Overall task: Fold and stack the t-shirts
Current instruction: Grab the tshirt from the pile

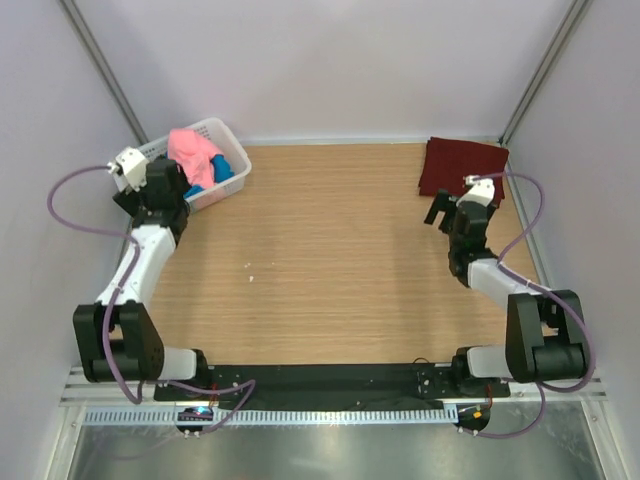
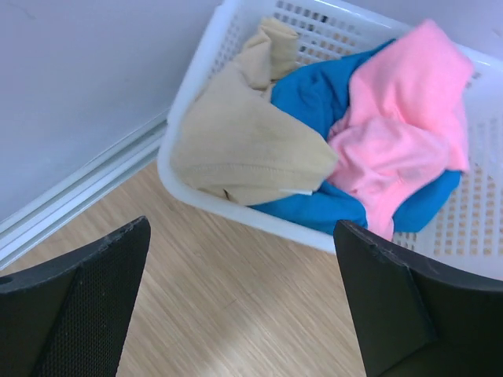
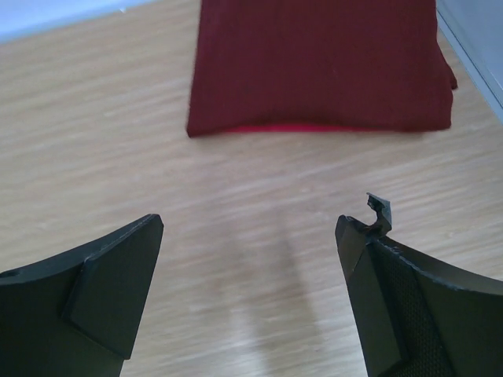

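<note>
Jaws wide and empty, the left arm [image 1: 140,262] hangs at the basket [image 2: 479,228], likely to pull its tan [image 2: 244,145], blue [image 2: 314,94] or pink t-shirt [image 2: 405,118]; across the bench [image 1: 330,260] from the basket, the right arm's [image 1: 482,268] wide jaws overlook the folded maroon t-shirt [image 3: 318,63].

**Soft cloth, hard plastic, matt wood**

The table [image 1: 330,260] is matt, pale wood grain. The basket [image 2: 479,212] is white lattice plastic, slightly glossy. The tan t-shirt [image 2: 244,133], blue t-shirt [image 2: 314,94], pink t-shirt [image 2: 401,118] and maroon t-shirt [image 3: 314,63] are soft matt cloth.
</note>
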Robot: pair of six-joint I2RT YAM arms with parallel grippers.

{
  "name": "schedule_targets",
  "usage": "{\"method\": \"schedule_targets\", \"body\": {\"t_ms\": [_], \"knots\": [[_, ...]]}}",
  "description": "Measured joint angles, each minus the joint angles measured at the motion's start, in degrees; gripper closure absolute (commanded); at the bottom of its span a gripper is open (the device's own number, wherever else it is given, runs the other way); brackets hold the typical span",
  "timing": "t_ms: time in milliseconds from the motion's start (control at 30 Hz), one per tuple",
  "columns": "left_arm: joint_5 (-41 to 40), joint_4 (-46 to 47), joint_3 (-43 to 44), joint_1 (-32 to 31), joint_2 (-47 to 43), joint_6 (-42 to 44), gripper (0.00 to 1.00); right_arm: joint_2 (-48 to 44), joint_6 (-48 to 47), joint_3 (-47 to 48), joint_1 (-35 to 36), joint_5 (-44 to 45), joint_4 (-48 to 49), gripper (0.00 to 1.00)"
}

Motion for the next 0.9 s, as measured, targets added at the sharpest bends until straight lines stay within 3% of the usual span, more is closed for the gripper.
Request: {"method": "schedule_targets", "body": {"t_ms": [67, 167, 333, 367, 433, 667, 867, 900], "knots": [[-2.4, -8.7, 8.7, 0.8, 4.2, -2.3, 0.0, -1.0, 2.0, 6.5, 1.6, 1.0, -7.4, 0.0], [0.0, -15.3, 12.9, 3.0, 6.9, -2.6, 0.0, -0.6, 5.9, 17.1, 3.4, -0.4, -22.1, 0.0], [12.9, -18.7, 13.3, 8.5, 8.6, -1.2, 0.07, 1.7, 8.4, 31.4, 3.9, -11.4, -39.1, 0.0], [15.2, -19.6, 14.1, 9.7, 9.7, -1.1, 0.09, 1.7, 8.6, 32.5, 3.9, -13.1, -41.2, 0.05], [18.8, -21.0, 17.3, 11.1, 13.0, -0.4, 0.11, 1.1, 8.5, 33.0, 3.9, -15.7, -44.0, 0.11], [29.5, -22.1, 25.5, 12.0, 22.4, 1.5, 0.1, -1.4, 8.1, 32.2, 3.9, -20.0, -49.0, 0.12], [32.1, -24.0, 35.2, 12.1, 31.2, 1.5, 0.25, -1.2, 8.9, 31.9, 3.9, -23.3, -49.3, 0.21], [32.3, -24.6, 36.7, 12.1, 32.4, 1.6, 0.32, -1.1, 9.0, 31.9, 3.9, -23.8, -49.3, 0.22]]}}
